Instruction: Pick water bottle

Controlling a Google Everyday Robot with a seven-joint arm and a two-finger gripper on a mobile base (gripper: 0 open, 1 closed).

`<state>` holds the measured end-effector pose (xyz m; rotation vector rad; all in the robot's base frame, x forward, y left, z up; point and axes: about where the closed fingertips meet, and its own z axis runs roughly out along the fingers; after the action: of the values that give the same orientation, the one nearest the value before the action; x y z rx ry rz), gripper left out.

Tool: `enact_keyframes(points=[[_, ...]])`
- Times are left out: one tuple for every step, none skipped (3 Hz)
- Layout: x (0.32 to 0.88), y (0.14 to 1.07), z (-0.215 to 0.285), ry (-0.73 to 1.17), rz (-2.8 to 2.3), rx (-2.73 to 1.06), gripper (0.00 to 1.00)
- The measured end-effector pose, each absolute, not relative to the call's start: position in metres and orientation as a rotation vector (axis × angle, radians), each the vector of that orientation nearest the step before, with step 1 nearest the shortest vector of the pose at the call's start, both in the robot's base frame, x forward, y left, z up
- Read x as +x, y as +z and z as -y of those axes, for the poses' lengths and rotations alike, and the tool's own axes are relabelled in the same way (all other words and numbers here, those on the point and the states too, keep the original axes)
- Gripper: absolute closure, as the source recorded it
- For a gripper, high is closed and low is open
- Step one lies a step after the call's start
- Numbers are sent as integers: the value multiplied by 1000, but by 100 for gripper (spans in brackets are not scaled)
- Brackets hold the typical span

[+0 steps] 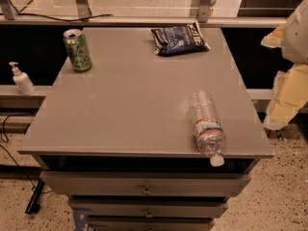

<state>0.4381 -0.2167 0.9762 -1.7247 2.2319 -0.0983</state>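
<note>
The water bottle is clear ribbed plastic with a white-and-red label band. It lies on its side at the front right of the grey table. Its white cap points toward me and pokes just over the table's front edge. My gripper shows as cream and white parts at the right edge of the camera view. It is off the table's right side, to the right of the bottle and farther back, and is not touching it.
A green drink can stands at the table's back left. A dark blue snack bag lies at the back middle. A small white pump bottle stands on a ledge to the left. Drawers sit below the tabletop.
</note>
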Motion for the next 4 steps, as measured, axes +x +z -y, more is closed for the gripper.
enact_keyframes(points=[[438, 976, 217, -99, -2232, -1725, 0], [443, 974, 213, -75, -2276, -1625, 0], [449, 967, 186, -36, -2314, -1445, 0], [464, 952, 144, -50, -2340, -1310, 0]])
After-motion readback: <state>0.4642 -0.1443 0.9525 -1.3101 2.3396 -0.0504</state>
